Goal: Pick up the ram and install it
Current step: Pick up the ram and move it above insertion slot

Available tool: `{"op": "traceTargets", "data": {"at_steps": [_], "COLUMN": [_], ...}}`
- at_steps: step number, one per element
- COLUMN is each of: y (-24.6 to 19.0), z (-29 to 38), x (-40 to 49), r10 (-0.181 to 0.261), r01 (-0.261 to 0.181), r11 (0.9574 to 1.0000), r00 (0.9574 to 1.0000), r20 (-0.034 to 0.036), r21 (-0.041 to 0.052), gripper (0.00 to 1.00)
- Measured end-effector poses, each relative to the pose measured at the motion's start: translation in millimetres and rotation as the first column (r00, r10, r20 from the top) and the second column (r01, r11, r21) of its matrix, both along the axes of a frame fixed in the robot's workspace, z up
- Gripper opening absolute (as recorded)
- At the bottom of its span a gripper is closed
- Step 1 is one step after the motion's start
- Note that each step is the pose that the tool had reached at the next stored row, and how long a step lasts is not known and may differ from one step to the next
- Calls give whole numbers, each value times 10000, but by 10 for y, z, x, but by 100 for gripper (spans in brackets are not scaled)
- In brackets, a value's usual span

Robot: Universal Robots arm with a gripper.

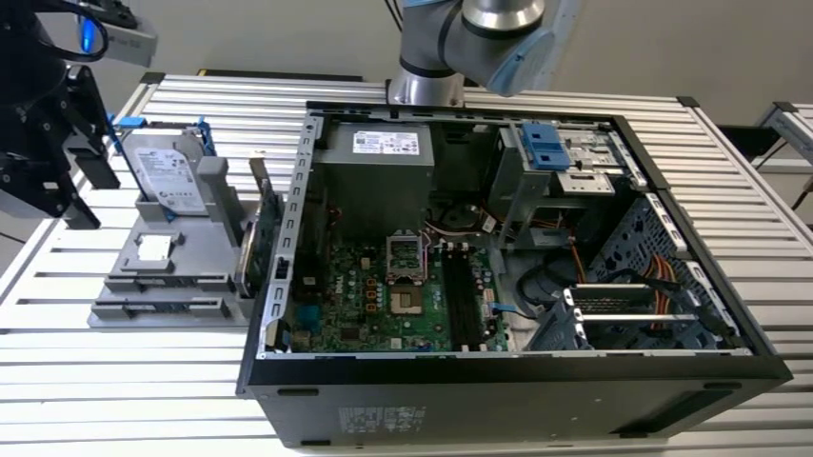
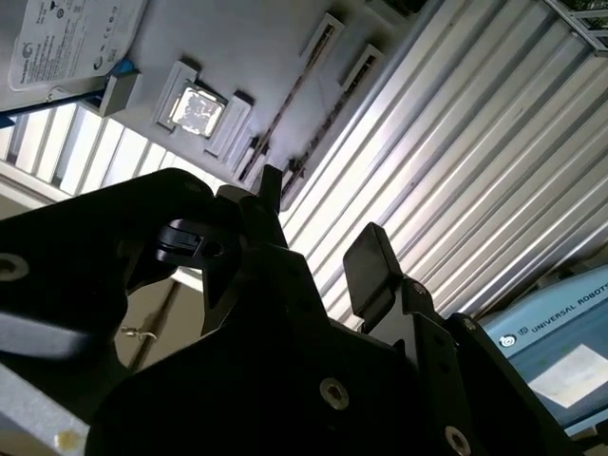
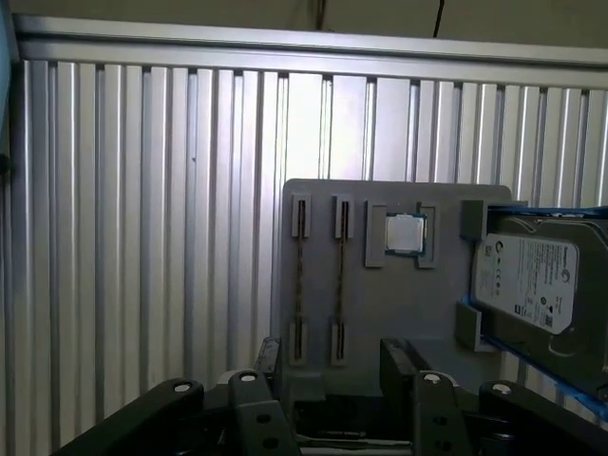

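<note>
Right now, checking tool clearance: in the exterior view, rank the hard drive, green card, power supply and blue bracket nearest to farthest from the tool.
Tool at the exterior view's left:
1. Hard drive, on the holder.
2. Green card, upright beside the case.
3. Power supply, inside the case.
4. Blue bracket, toward the exterior view's right.

Ram (image 3: 300, 275): two sticks edge-on in tray (image 3: 380, 313) slots, first wrist view; chips not discernible. Hard drive (image 3: 532, 280) cropped by picture edge in both wrist views. Gripper (image 3: 332, 351): base cropped, first wrist view; dark bulk hides tabletop (image 2: 456, 142) behind it in second wrist view. Exterior view: arm (image 1: 489, 38) upper links out of frame, computer case (image 1: 508, 405) near wall wholly in frame, tray slots too small to tell contents.
</note>
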State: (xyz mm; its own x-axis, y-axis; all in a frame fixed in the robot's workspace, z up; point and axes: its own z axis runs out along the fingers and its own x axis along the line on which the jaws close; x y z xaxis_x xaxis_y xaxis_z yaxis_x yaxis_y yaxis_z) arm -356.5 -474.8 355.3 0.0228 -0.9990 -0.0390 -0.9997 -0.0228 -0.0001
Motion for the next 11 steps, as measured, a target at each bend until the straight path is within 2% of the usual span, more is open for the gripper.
{"op": "traceTargets", "data": {"at_steps": [5,11], "y": [-31,-38], "z": [-24,-60], "x": [0,-1], "r10": [-2,-2], "r01": [2,2], "r11": [10000,10000], "r00": [10000,10000], "r20": [1,-1], "r21": [1,-1], "gripper": [0,0]}}
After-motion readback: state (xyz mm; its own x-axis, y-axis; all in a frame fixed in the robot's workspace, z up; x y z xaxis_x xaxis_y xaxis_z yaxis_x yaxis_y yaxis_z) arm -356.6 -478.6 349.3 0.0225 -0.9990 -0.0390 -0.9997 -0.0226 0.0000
